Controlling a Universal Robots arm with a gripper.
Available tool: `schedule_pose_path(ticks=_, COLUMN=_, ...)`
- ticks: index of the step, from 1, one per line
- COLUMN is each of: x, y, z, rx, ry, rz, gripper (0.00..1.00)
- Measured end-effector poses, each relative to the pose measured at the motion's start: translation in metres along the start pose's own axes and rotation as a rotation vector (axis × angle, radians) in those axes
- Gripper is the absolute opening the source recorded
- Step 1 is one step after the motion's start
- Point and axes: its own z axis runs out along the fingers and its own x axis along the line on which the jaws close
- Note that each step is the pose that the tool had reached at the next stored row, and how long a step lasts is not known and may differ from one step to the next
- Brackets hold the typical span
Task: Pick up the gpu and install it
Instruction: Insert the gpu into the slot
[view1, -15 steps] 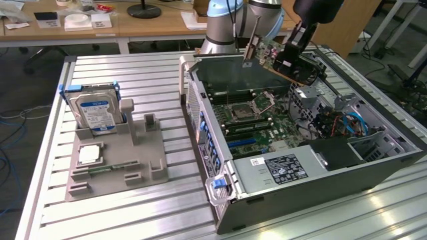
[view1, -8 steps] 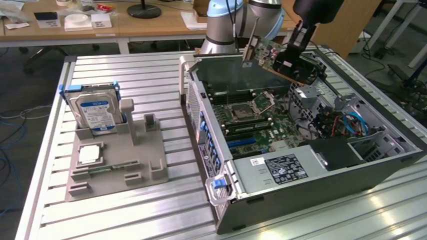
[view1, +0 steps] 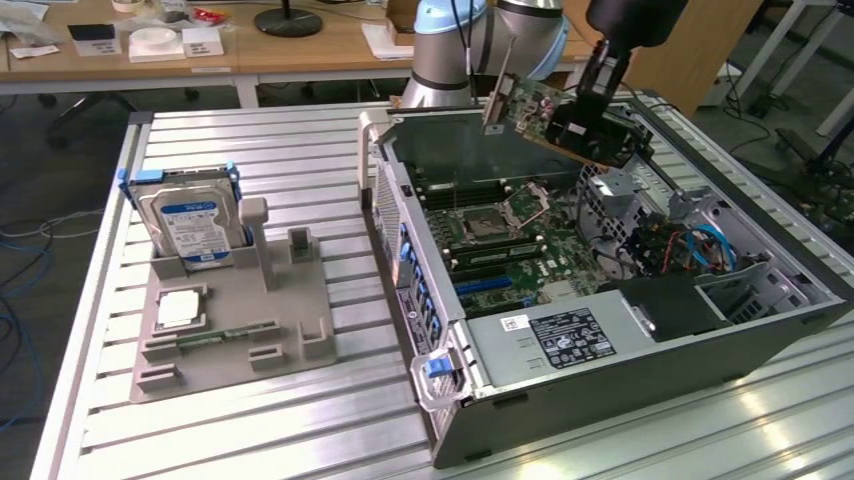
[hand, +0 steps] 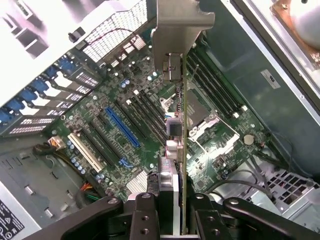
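The graphics card is held clamped between the black fingers of the pincer, which is closed narrowly on the card's thin body. The card is lifted clear and tilted, and nothing else is touched by it. In the wrist view it is seen edge-on, reaching straight out from the pincer, with its silver end bracket at the end farthest from the fingers.

Below the pincer an open computer case is laid on its side, and its green main board is exposed directly under the card. A long blue slot and the square processor socket are seen on the board, one to either side of the card's edge, and neither is touched.

Well apart from the pincer, toward the exterior view's left, a hard drive is stood upright in a grey holder on the slatted metal table.
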Motion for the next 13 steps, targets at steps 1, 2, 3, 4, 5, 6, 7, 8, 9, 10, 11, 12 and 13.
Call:
schedule_pose_path(ticks=1, x=0.0000, y=0.0000, z=0.0000, rx=-0.0002, ry=0.0005, rz=-0.010, gripper=0.28)
schedule_pose_path(ticks=2, x=0.0000, y=0.0000, z=0.0000, rx=-0.0004, ry=0.0009, rz=-0.019, gripper=0.28)
schedule_pose_path(ticks=3, x=0.0000, y=0.0000, z=0.0000, rx=-0.0006, ry=0.0014, rz=-0.029, gripper=0.28)
schedule_pose_path(ticks=4, x=0.0000, y=0.0000, z=0.0000, rx=-0.0008, ry=0.0018, rz=-0.038, gripper=0.28)
schedule_pose_path(ticks=5, x=0.0000, y=0.0000, z=0.0000, rx=-0.0010, ry=0.0023, rz=-0.047, gripper=0.28)
schedule_pose_path(ticks=6, x=0.0000, y=0.0000, z=0.0000, rx=-0.0011, ry=0.0028, rz=-0.057, gripper=0.28)
schedule_pose_path(ticks=7, x=0.0000, y=0.0000, z=0.0000, rx=-0.0014, ry=0.0032, rz=-0.067, gripper=0.28)
schedule_pose_path(ticks=8, x=0.0000, y=0.0000, z=0.0000, rx=-0.0016, ry=0.0036, rz=-0.077, gripper=0.28)
schedule_pose_path(ticks=9, x=0.0000, y=0.0000, z=0.0000, rx=-0.0018, ry=0.0041, rz=-0.087, gripper=0.28)
schedule_pose_path(ticks=10, x=0.0000, y=0.0000, z=0.0000, rx=-0.0020, ry=0.0045, rz=-0.097, gripper=0.28)
schedule_pose_path(ticks=11, x=0.0000, y=0.0000, z=0.0000, rx=-0.0023, ry=0.0049, rz=-0.107, gripper=0.28)
schedule_pose_path(ticks=12, x=0.0000, y=0.0000, z=0.0000, rx=-0.0025, ry=0.0054, rz=-0.118, gripper=0.28)
schedule_pose_path(ticks=13, x=0.0000, y=0.0000, z=0.0000, rx=-0.0027, ry=0.0059, rz=-0.128, gripper=0.28)
